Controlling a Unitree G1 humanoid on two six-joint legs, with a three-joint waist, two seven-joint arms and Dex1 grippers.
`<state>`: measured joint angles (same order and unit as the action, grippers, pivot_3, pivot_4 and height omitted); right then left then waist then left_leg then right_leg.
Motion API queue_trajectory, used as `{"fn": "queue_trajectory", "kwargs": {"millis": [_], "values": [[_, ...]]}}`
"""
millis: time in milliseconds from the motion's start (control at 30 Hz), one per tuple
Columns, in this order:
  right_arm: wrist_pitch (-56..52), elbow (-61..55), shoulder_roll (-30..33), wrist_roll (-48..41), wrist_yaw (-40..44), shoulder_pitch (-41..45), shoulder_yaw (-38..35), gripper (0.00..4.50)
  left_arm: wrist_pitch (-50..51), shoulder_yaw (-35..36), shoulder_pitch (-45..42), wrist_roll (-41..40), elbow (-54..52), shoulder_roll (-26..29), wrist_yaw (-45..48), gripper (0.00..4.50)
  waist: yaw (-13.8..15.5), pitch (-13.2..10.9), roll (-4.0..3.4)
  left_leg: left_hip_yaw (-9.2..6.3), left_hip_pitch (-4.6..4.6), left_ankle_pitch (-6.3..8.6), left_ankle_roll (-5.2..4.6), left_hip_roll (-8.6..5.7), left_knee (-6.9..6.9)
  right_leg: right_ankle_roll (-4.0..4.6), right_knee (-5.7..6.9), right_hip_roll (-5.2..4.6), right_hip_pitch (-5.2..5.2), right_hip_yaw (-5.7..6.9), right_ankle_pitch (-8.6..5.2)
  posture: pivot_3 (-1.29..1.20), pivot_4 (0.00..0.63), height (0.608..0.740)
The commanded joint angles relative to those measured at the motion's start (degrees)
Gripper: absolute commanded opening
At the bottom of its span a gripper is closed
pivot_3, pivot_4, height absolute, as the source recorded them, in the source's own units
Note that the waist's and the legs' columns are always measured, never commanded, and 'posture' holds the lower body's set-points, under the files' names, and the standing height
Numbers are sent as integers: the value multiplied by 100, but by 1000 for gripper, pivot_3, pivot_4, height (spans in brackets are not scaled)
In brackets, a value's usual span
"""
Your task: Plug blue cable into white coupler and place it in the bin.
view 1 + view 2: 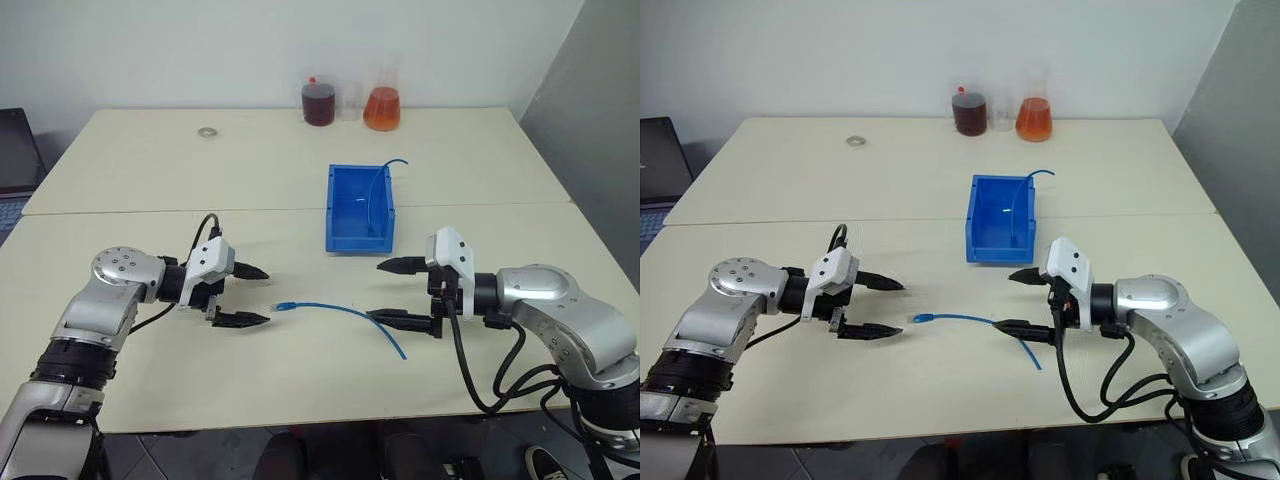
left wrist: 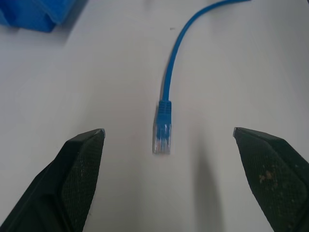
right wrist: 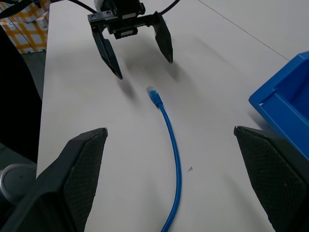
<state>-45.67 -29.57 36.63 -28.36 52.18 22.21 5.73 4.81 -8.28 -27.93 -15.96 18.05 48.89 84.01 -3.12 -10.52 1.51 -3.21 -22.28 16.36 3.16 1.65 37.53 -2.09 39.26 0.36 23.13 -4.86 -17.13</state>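
Blue cable (image 1: 335, 309): lies loose on the table (image 1: 150, 380) between the two grippers, its clear plug tip pointing toward the left gripper. Nothing holds it.
Left gripper (image 1: 245, 295): fingers spread wide, aimed at the plug tip from just beside it. In the left wrist view the plug (image 2: 162, 137) sits centred between the fingers, apart from both. This alignment suits a pinch on the plug end.
Right gripper (image 1: 398, 292): fingers spread wide, empty, positioned over the cable's far end, facing the left gripper. Likely staged to steady or take the cord.
Bin (image 1: 334, 215): stands beyond the cable, near the right gripper, within reach for the final placement. A second blue cord (image 1: 378, 195) rests in it, one end arching over the back wall.
White coupler: cannot be made out.
Task state: plugging not yet begun.
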Motion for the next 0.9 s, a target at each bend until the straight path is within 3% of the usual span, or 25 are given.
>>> {"fn": "queue_trajectory", "kwargs": {"millis": [33,367,667,867,900], "values": [[83,-345,115,-148,-60,-156,-176,4461,-262,-29,20,136,30,-112,60,4500,8,0,0,-10,-28,1,-1,1,31,0,18,0,17,10,0,0,150,740],[82,-372,293,-294,-42,-202,-261,4461,-496,8,205,393,286,-152,-25,4500,7,0,0,-72,-45,-5,-10,-3,69,5,68,1,19,70,3,0,150,740],[123,-287,332,-318,-39,-130,-182,4461,-1115,-51,-397,730,1511,-699,-388,4500,54,1,-2,-98,-44,-18,-27,-5,74,25,74,5,7,95,15,0,150,740],[93,-308,305,-334,-76,-91,-156,4461,-1293,-143,-534,804,1780,-853,-82,4500,106,2,-3,-104,-46,-20,-29,-6,81,26,78,5,5,100,16,0,150,740],[84,-315,308,-340,-83,-92,-158,4495,-1308,-152,-524,802,1771,-841,-5,4307,115,2,-3,-104,-46,-20,-29,-6,82,27,78,5,5,100,16,0,150,740]]}}
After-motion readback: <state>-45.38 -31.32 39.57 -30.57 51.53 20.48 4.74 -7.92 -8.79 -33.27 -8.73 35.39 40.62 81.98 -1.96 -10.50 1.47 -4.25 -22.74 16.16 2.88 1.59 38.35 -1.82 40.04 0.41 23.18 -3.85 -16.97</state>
